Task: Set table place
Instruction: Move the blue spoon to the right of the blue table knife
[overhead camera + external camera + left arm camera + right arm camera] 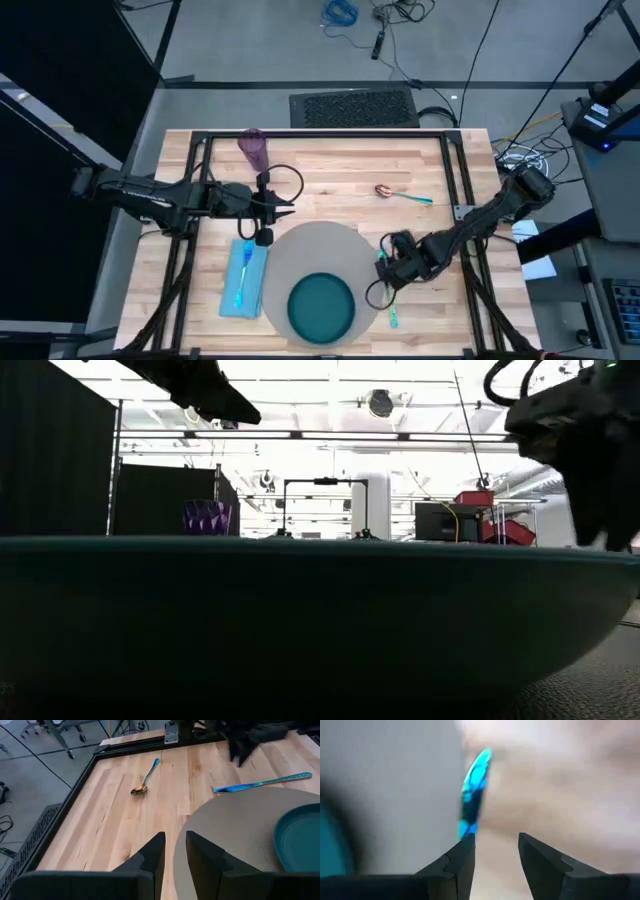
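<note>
Two dark arms on show from above, both matte black and built of chunky jointed segments. The left arm (150, 195) carries a thin black cable that loops out in a round curl near its wrist, and its left gripper (283, 207) ends in two slim black fingers (152, 857), wedge-shaped with flat inner faces and angular, faceted backs. The right arm (480, 225) is just as black, with a bulky rounded joint housing at its outer end and a cable coiling beside the wrist. The right gripper (495, 857) shows the same pair of tapered dark fingers, stepped along their inner edges.
</note>
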`<control>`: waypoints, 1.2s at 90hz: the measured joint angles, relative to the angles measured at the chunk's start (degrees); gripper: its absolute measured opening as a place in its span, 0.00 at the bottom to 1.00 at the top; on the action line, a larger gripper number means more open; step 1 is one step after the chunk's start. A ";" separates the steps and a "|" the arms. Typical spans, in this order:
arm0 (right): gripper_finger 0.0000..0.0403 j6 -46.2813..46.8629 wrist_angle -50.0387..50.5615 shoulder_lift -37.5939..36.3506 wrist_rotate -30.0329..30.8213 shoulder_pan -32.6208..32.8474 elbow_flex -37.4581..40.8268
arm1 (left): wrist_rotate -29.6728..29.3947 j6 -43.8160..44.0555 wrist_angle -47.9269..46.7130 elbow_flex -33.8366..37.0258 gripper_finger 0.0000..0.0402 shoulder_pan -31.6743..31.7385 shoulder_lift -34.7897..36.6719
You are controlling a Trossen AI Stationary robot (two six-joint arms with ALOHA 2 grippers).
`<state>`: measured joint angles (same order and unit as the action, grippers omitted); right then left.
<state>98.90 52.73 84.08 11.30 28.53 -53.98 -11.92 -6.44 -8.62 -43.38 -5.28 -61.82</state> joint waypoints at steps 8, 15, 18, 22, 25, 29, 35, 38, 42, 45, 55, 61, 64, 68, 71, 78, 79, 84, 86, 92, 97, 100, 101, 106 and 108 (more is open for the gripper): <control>0.33 -8.71 2.18 -2.71 2.35 -3.70 -0.02 | 0.00 0.00 0.16 0.00 0.16 0.00 0.00; 0.33 -19.00 3.00 -4.58 3.86 -8.46 -0.02 | 0.00 0.01 0.16 0.00 0.16 -0.02 0.00; 0.33 -23.43 3.22 -5.28 3.78 -10.98 -0.02 | 0.00 0.00 0.16 0.00 0.16 0.00 0.00; 0.33 -29.65 3.27 -6.19 3.66 -14.65 -0.02 | 0.00 0.00 0.19 0.00 0.16 0.00 0.00; 0.33 -34.34 3.26 -6.77 3.63 -17.60 -0.04 | 0.01 0.00 0.29 0.00 0.16 -0.01 0.00; 0.33 -40.63 3.32 -7.29 3.27 -21.51 -0.07 | 0.00 0.01 0.36 0.00 0.16 0.00 0.00; 0.33 -51.40 3.36 -7.69 -0.18 -27.40 -0.07 | 0.00 0.11 0.41 0.00 0.16 0.00 0.00; 0.33 -56.56 3.38 -7.72 -2.36 -30.19 -0.07 | 0.00 0.09 0.39 0.00 0.16 0.00 0.00; 0.33 -62.86 3.50 -7.72 -5.51 -33.76 -0.07 | 0.00 0.09 0.41 0.00 0.16 -0.01 0.00; 0.33 -67.27 3.56 -7.68 -6.99 -36.37 -0.07 | 0.00 0.10 0.41 0.00 0.16 -0.02 0.00; 0.33 -78.78 4.11 -7.07 -9.37 -44.12 -0.07 | 0.00 0.09 0.41 0.00 0.16 0.00 0.00; 0.33 -83.86 4.46 -6.51 -10.21 -48.30 -0.07 | 0.00 0.09 0.41 0.00 0.16 -0.01 0.00; 0.33 -86.31 4.54 -6.11 -10.17 -50.16 -0.07 | 0.00 0.09 0.42 0.00 0.16 0.00 0.00; 0.33 -89.17 4.67 -5.42 -10.15 -52.39 -0.07 | 0.00 0.09 0.41 0.00 0.16 0.00 0.00; 0.33 -91.31 4.64 -4.81 -10.13 -53.80 -0.07 | 0.01 0.07 0.41 0.00 0.16 -0.02 0.00; 0.33 -95.35 4.50 -3.26 -10.13 -56.35 -0.07 | 0.00 0.07 0.41 0.00 0.16 -0.02 0.00; 0.33 -95.84 4.48 -3.01 -10.14 -56.63 -0.07 | 0.00 0.07 0.41 0.00 0.16 -0.02 0.00; 0.33 -97.50 4.44 -1.52 -10.14 -57.80 -0.07 | 0.00 0.07 0.39 0.00 0.16 0.00 0.00; 0.33 -97.95 4.44 -0.85 -10.15 -58.12 -0.07 | 0.00 0.07 0.37 0.00 0.16 0.00 0.00; 0.33 -99.10 4.38 0.86 -10.12 -58.59 -0.07 | 0.00 0.07 0.37 0.00 0.16 -0.02 0.00; 0.33 -99.70 3.95 2.16 -10.15 -58.62 -0.07 | 0.00 0.04 0.34 0.00 0.16 0.00 0.00; 0.33 -100.03 3.78 2.91 -10.15 -58.58 -0.07 | 0.00 0.03 0.33 0.00 0.16 0.00 0.00; 0.33 -100.11 3.74 3.17 -10.15 -58.57 -0.07 | 0.00 0.02 0.31 0.00 0.16 0.00 0.00; 0.33 -100.65 3.41 4.09 -10.15 -58.47 -0.06 | 0.00 0.02 0.14 0.00 0.16 -0.02 0.00; 0.33 -101.01 3.29 4.31 -10.13 -58.47 -0.04 | 0.00 0.02 0.11 0.00 0.16 -0.01 0.00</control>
<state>-2.12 56.02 88.39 1.16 -29.93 -54.02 -11.92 -6.42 -8.51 -43.38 -5.29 -61.82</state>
